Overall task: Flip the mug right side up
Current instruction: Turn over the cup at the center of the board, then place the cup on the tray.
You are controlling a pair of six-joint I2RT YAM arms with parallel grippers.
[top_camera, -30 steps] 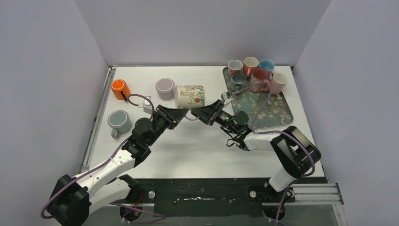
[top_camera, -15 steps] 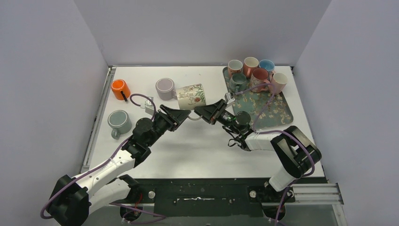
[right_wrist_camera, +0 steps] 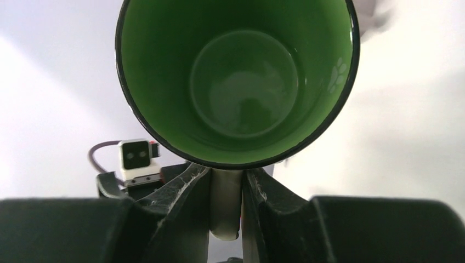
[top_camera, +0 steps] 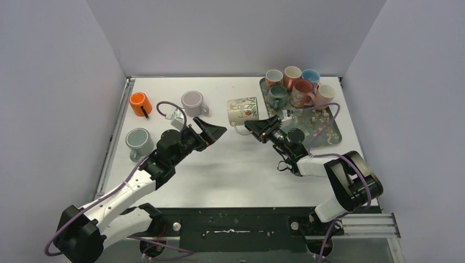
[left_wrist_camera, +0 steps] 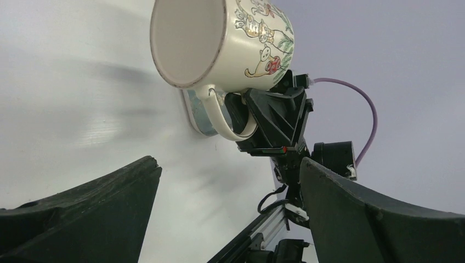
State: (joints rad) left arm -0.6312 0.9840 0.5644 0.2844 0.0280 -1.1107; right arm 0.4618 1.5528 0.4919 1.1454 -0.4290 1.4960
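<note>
The floral mug (top_camera: 243, 109) is found toward the far middle of the worktop (top_camera: 230, 170), just left of the patterned tray (top_camera: 324, 131), and is carried by its handle. The handle is clamped between the fingers of the right pincer (top_camera: 250, 127), as is seen plainly in the right wrist view, where the green inside of the mug is turned straight toward the camera. The mug is thus held tipped on its side and not upright, with its cream base presented to the left wrist camera. The left pincer (top_camera: 219, 130) is set near the mug on its left, apart from it, with its jaws spread wide and nothing between them. Several small mugs (top_camera: 300, 87) are crowded at the far end of the tray. On the left part of the worktop an orange mug (top_camera: 140, 104), a lilac mug (top_camera: 192, 102) and a grey mug (top_camera: 138, 141) are placed well apart from one another.
</note>
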